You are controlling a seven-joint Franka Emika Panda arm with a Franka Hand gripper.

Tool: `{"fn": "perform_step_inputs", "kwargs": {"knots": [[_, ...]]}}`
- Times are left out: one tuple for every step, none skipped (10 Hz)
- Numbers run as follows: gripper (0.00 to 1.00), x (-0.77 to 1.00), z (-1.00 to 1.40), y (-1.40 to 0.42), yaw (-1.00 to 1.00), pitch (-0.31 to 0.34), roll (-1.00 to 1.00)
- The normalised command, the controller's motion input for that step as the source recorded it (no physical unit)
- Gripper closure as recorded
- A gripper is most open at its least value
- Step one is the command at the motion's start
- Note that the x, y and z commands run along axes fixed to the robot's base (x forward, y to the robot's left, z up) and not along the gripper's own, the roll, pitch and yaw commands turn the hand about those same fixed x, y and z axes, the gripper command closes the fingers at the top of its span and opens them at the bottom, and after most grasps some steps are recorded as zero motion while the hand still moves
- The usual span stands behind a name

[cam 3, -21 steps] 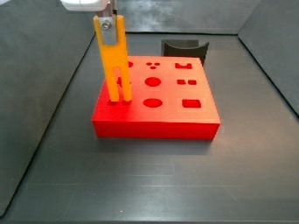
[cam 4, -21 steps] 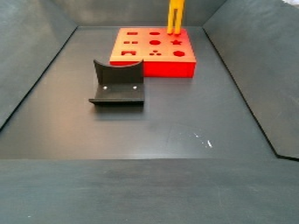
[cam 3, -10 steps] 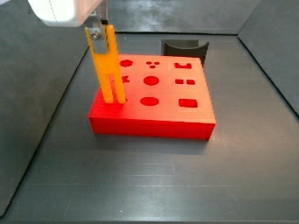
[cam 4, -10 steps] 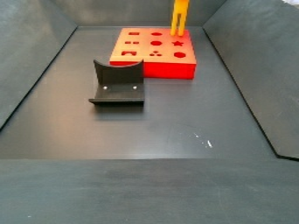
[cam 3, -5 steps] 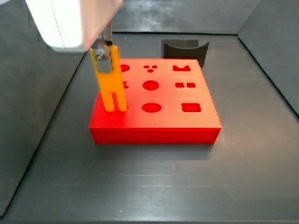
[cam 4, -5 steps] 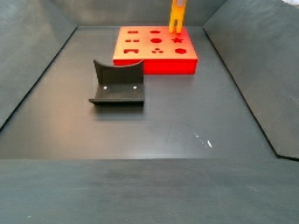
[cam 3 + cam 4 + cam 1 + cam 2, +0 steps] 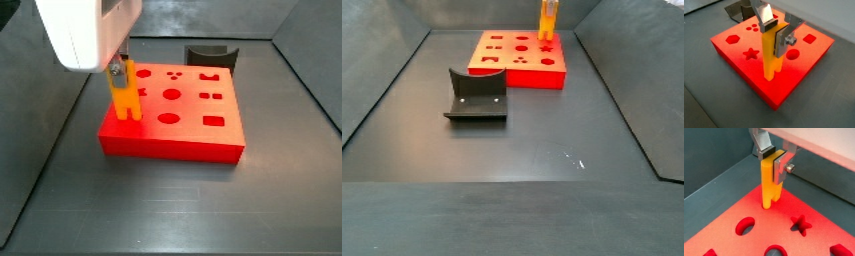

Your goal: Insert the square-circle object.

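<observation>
We've sunk the square-circle object [image 7: 771, 55] noticeably lower than a second ago, jaws of our gripper [image 7: 773, 27] still clamped on its top, prongs below them at the red block [image 7: 731, 52], so it's probably seating.

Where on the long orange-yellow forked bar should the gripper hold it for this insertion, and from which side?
Grip the upper end of the long orange-yellow forked bar, coming from above, as the gripper does now: its silver fingers clamp the flat faces. The bar stands upright with its prongs down on the red block with shaped holes, so the lower end must remain free to enter.
</observation>
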Motion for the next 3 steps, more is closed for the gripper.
{"fn": "perform_step_inputs", "kwargs": {"knots": [[1.0,-0.28,-0.92,0.0,-0.13,0.0,0.1],[1.0,-0.06,-0.42,0.01,-0.14,0.0,0.09],[1.0,0.0,0.0,0.0,0.0,0.0,0.0]]}}
